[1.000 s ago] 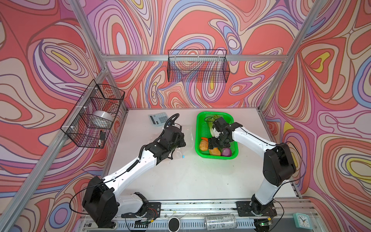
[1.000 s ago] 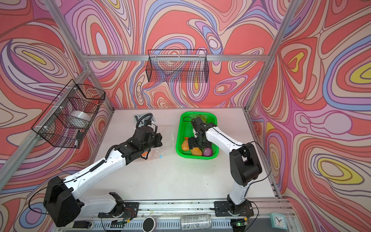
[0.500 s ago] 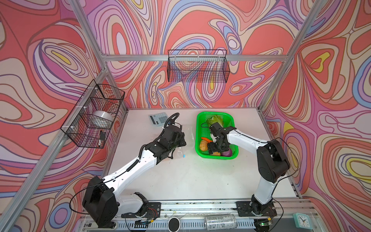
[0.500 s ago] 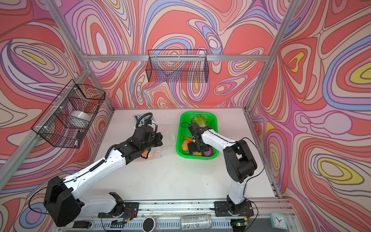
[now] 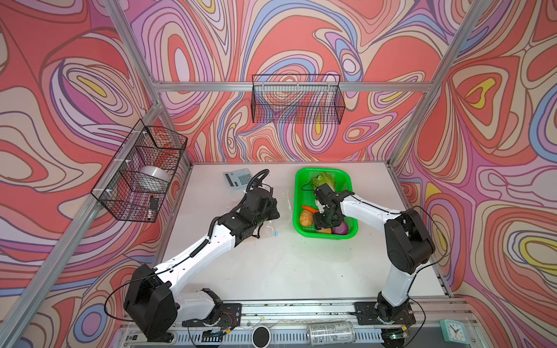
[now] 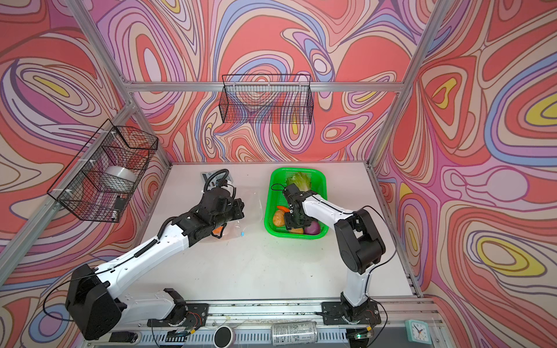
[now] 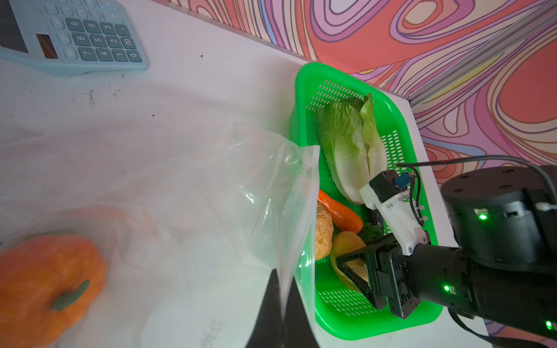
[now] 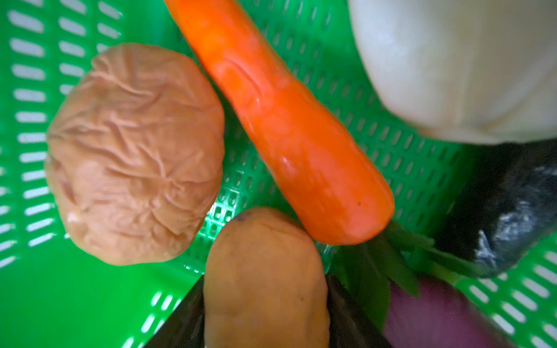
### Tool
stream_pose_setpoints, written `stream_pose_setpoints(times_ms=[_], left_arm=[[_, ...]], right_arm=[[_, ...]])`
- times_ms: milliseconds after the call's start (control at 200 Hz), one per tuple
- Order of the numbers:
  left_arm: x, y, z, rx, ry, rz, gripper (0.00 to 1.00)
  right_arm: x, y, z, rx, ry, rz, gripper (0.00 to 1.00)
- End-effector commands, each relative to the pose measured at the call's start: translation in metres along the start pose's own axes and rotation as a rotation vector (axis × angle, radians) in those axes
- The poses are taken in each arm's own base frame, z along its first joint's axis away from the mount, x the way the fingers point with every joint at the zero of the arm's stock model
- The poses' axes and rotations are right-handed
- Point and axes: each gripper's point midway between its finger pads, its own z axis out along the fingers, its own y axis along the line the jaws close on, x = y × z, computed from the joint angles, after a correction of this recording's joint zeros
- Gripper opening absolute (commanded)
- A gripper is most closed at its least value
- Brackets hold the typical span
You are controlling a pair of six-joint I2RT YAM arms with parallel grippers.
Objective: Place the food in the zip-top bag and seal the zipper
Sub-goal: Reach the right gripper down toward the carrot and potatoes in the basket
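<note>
My left gripper (image 7: 281,280) is shut on the zip-strip edge of the clear zip-top bag (image 7: 211,180), holding its mouth up next to the green basket (image 5: 297,192). An orange pumpkin (image 7: 45,286) lies inside the bag. The blue slider tab (image 5: 276,233) of the zipper lies on the table. My right gripper (image 8: 265,289) reaches down into the basket, a finger pressed on each side of a smooth tan potato (image 8: 265,262). Around it lie a wrinkled potato (image 8: 135,153), a carrot (image 8: 286,126), a napa cabbage (image 7: 349,144), a purple onion (image 5: 341,230) and a dark cucumber (image 8: 506,205).
A blue calculator (image 5: 238,177) lies at the back of the table behind the left arm. Black wire baskets hang on the back wall (image 5: 297,99) and the left wall (image 5: 141,171). A drink can (image 5: 330,331) and a small clock (image 5: 452,330) sit by the front rail.
My right gripper has lowered in the basket, and its jaws have narrowed onto the smooth potato. The left arm and the bag have stayed put.
</note>
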Motion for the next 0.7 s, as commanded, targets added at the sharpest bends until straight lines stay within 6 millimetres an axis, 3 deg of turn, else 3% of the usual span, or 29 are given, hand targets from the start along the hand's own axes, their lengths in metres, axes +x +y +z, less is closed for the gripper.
stream_pose_setpoints(times_ms=[0, 351, 601, 696], left_arm=[[-0.007, 0.001, -0.007, 0.003, -0.02, -0.023, 0.0], [-0.006, 0.004, -0.01, -0.003, -0.03, -0.023, 0.0], [-0.003, 0.003, -0.007, 0.007, -0.019, -0.03, 0.0], [-0.004, 0.002, -0.009, 0.008, -0.021, -0.03, 0.0]], right_arm=[[-0.007, 0.0, -0.012, -0.001, -0.047, 0.015, 0.53], [-0.037, -0.001, -0.055, -0.074, -0.178, 0.116, 0.48], [-0.061, -0.01, -0.04, -0.047, -0.263, 0.182, 0.46], [-0.072, -0.009, -0.046, -0.053, -0.302, 0.196, 0.45]])
